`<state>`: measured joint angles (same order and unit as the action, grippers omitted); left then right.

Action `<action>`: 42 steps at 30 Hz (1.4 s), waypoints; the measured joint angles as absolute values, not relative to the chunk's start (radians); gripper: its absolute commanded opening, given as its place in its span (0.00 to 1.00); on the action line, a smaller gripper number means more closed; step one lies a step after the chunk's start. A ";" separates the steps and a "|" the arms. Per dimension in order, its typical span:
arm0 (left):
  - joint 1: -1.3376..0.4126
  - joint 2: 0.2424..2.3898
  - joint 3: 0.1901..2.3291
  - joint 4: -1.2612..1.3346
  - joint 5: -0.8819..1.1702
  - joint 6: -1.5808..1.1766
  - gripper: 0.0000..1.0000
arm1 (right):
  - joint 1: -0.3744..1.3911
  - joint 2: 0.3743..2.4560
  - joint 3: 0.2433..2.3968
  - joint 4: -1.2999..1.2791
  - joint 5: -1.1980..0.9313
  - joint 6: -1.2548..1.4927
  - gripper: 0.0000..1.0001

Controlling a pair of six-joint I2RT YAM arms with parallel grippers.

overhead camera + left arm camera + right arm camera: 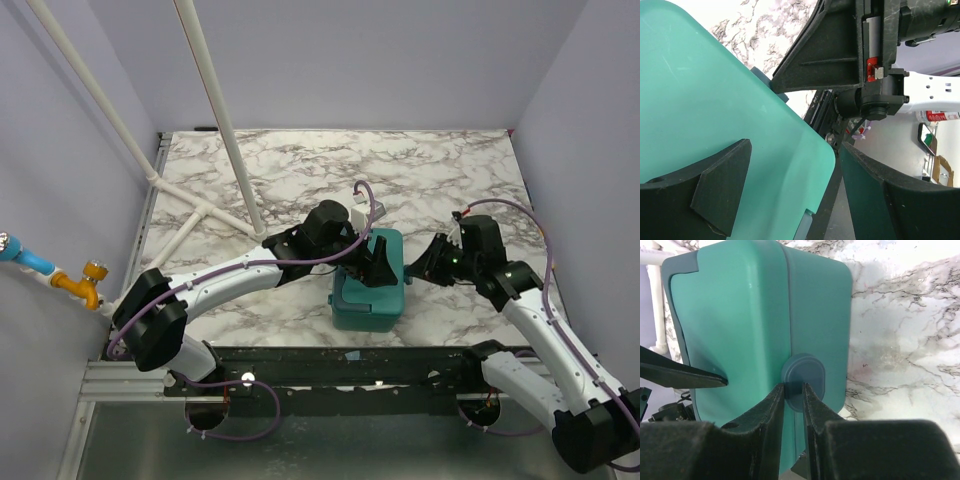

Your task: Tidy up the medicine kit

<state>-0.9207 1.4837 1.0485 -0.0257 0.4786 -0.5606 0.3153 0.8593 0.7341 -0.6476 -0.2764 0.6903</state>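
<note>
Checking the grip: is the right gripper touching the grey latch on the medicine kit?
Cannot tell. In the right wrist view the right gripper overlaps the latch, hiding any gap.

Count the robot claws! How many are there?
2. The left gripper hangs over the medicine kit; the right gripper is at the kit's right side, nearly closed in front of its round clasp. None look hidden.

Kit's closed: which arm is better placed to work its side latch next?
Right. The right gripper is at the latch on the side of the medicine kit; the left gripper hangs open over the lid corner, away from it.
</note>
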 measured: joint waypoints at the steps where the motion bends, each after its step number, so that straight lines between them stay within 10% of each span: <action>1: -0.921 1.483 1.048 -0.026 0.479 -0.560 0.75 | 0.315 0.863 0.730 -0.645 -0.278 0.693 0.21; 42: -0.921 1.463 1.007 0.015 0.478 -0.548 0.74 | 0.307 0.795 0.456 -0.221 -0.399 0.981 0.17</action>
<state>-0.9207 1.4631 1.0065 0.0151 0.4778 -0.5480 0.3073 0.7952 0.4561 -0.2211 -0.3988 0.9810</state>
